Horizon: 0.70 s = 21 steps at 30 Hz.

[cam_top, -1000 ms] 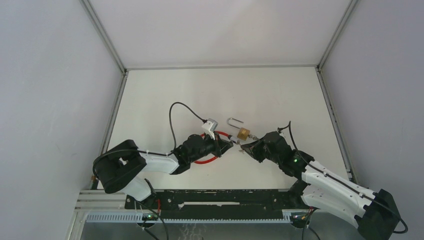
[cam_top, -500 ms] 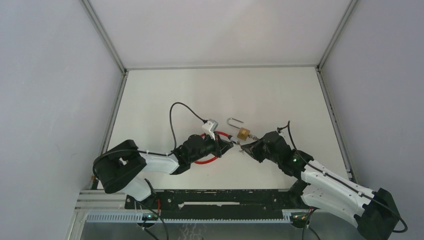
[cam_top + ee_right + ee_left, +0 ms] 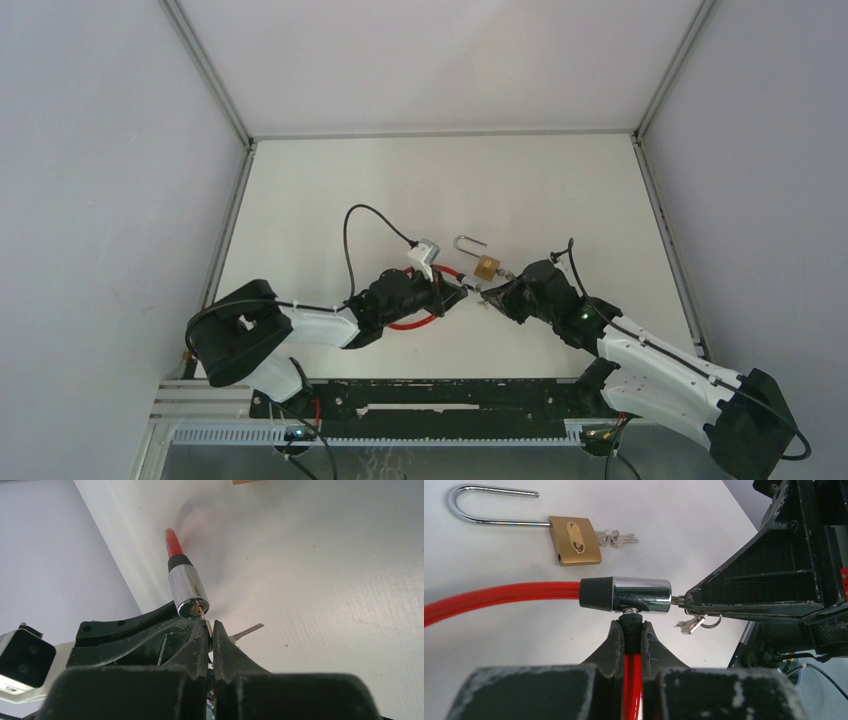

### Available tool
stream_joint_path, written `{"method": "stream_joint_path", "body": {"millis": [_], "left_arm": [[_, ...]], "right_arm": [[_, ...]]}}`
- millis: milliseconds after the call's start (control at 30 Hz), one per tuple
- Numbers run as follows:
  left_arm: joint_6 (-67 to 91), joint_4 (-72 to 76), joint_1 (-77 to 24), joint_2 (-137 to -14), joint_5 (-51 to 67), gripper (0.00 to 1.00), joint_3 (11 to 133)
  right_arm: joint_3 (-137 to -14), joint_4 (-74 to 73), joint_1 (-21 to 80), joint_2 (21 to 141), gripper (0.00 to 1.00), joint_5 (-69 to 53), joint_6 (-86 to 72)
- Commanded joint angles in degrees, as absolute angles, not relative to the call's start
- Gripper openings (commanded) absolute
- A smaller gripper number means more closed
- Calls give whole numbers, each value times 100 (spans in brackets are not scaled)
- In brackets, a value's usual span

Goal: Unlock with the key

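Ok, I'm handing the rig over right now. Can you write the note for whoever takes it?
Left gripper: shut on the red cable just below the chrome lock cylinder, steadying it.
Right gripper: shut on the key, whose tip is in the cylinder's keyhole; spare keys hang beneath.
Brass padlock: lies apart on the table, shackle open, not in play.
Done: key inserted.
Left: turn the key and pull the cable end free; it looks seated in the cylinder.

One cable lock (image 3: 641,595), one padlock (image 3: 574,540), perhaps four keys (image 3: 616,538)
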State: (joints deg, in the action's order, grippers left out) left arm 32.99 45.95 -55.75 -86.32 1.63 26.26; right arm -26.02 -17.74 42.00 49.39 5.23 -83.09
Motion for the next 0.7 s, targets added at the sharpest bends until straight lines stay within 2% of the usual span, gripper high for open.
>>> {"method": "stream_joint_path", "body": {"millis": [0,367,667], "left_arm": [[3255,4893,-5658,-8560,264,0,3027],[2991,4879,-5770,-8501,483,0,3093],[3174,5814,-5827,-8588,936,0,2917]], "right_arm": [[-2935,-1749,4153,5050,0,576,-8069],[-2944,-1655,4093,5111,0,358,-7986],[-2944,-1643,3932,4922,0,62,-7811]]}}
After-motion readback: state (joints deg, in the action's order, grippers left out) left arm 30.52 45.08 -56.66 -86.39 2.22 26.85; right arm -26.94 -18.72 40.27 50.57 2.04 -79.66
